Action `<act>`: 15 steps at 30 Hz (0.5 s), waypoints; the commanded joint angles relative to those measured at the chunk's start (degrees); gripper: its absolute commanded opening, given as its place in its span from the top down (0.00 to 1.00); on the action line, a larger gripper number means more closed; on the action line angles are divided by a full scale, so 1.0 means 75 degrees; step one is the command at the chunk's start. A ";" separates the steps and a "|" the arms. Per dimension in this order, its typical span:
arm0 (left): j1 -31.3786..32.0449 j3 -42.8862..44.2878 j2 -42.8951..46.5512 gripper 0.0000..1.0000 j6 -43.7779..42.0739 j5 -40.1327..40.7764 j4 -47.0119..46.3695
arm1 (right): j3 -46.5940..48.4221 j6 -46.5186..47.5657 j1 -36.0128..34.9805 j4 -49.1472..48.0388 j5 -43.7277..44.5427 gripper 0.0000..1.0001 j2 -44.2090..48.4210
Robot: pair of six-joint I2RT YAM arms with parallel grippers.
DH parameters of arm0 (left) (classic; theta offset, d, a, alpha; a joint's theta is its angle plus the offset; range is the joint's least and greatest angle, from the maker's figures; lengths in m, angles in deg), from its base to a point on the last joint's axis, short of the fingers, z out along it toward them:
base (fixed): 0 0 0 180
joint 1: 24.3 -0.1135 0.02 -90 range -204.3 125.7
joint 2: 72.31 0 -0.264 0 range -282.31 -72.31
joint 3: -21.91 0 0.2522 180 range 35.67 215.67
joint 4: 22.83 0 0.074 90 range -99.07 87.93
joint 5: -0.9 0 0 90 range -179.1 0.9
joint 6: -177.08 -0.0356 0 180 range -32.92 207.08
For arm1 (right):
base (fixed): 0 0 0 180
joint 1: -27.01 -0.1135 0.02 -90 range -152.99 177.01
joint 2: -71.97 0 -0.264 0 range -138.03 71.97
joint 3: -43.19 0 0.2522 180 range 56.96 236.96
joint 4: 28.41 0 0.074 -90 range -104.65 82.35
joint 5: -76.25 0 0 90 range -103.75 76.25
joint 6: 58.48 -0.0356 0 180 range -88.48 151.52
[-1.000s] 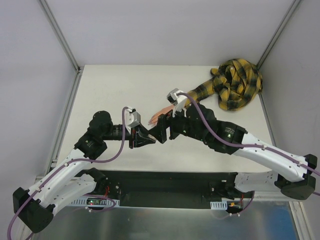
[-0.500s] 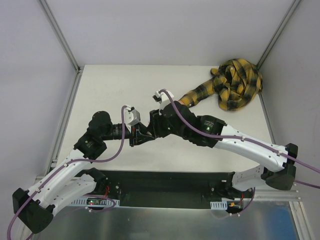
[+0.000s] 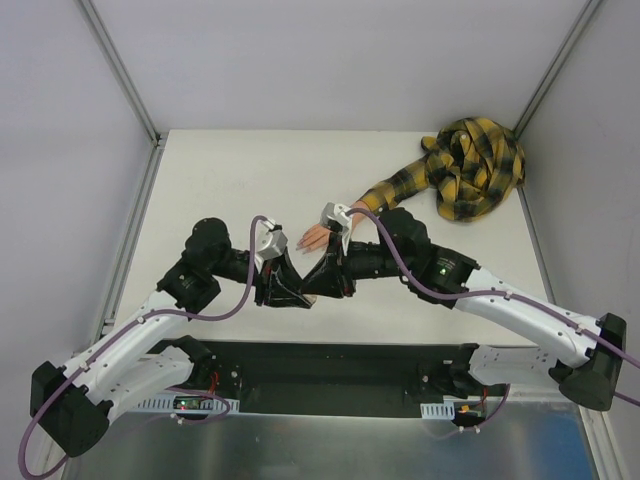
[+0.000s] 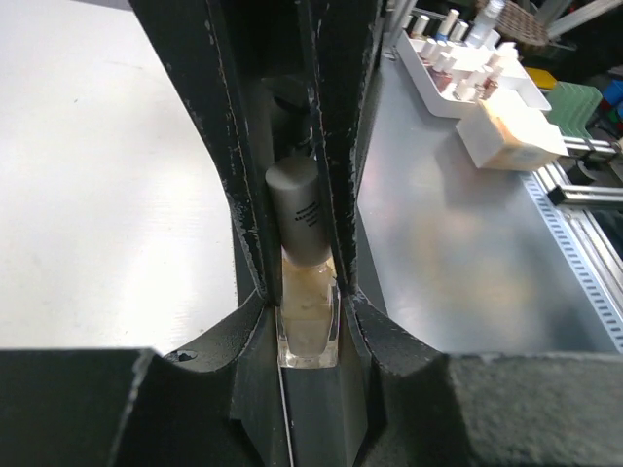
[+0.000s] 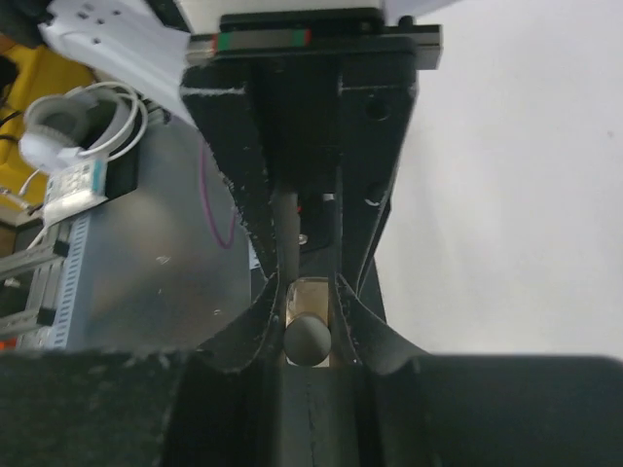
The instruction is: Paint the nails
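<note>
In the left wrist view my left gripper [image 4: 308, 185] is shut on a small beige polish bottle [image 4: 310, 326] with a grey cap [image 4: 298, 206]. My right gripper [image 5: 309, 255] meets it head-on, and its fingers [image 5: 255, 229] press both sides of the cap [image 5: 310, 340]. From above, the two grippers [image 3: 287, 289] [image 3: 322, 281] join tip to tip just in front of the peach mannequin hand [image 3: 311, 237]. Its plaid sleeve [image 3: 400, 185] runs back right. The nails are too small to make out.
The sleeve ends in a bunched yellow-black heap [image 3: 475, 165] at the table's back right corner. Metal frame posts [image 3: 120, 70] rise at both back corners. Off the table's near side, a white tray of bottles [image 4: 467, 73] sits on a metal bench.
My right gripper, open a second ago, turned, lined up with the left gripper and shut on the cap. The left gripper kept its hold and shifted slightly toward the table's near side.
</note>
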 commanded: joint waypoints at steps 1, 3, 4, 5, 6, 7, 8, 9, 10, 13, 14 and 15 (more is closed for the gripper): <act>0.0046 0.0253 0.0204 1.00 0.0038 -0.1089 -0.0721 | -0.0341 0.0525 0.0168 -0.1601 -0.1651 1.00 0.0131; 0.0046 0.0347 0.0228 1.00 -0.0222 -0.0633 -0.0439 | -0.0203 0.0419 0.0156 -0.1428 -0.1034 1.00 0.0155; 0.0035 0.0335 0.0228 1.00 -0.0421 -0.0386 -0.0240 | -0.0120 0.0349 0.0144 -0.1172 -0.0878 1.00 0.0155; 0.0023 0.0335 0.0239 1.00 -0.0504 0.0080 -0.0146 | 0.0043 0.0139 0.0133 -0.1053 -0.0622 0.99 0.0166; 0.0023 0.0347 0.0263 1.00 -0.0574 0.0317 -0.0063 | 0.0091 -0.0048 0.0109 -0.0866 0.0100 0.86 0.0190; 0.0011 0.0347 0.0275 1.00 -0.0691 0.0517 0.0019 | 0.0138 -0.0143 0.0109 -0.0655 0.0316 0.80 0.0201; -0.0001 0.0335 0.0298 1.00 -0.0750 0.0878 0.0066 | 0.0289 -0.0550 0.0063 -0.0491 0.0678 0.69 0.0225; -0.0001 0.0347 0.0298 1.00 -0.0797 0.1114 0.0124 | 0.0395 -0.0717 0.0039 0.0056 0.1633 0.55 0.0225; -0.0012 0.0347 0.0344 1.00 -0.0902 0.1395 0.0171 | 0.0558 -0.0834 -0.0008 0.0363 0.1933 0.50 0.0202; -0.0012 0.0312 0.0509 1.00 -0.1125 0.2263 0.0359 | 0.1075 -0.1467 -0.0265 0.1536 0.3644 0.32 0.0202; -0.0012 0.0300 0.0579 1.00 -0.1126 0.2462 0.0417 | 0.1192 -0.1561 -0.0335 0.1747 0.3995 0.30 0.0167; -0.0012 0.0277 0.0603 1.00 -0.1126 0.3021 0.0441 | 0.1518 -0.1852 -0.0441 0.2306 0.4694 0.27 0.0120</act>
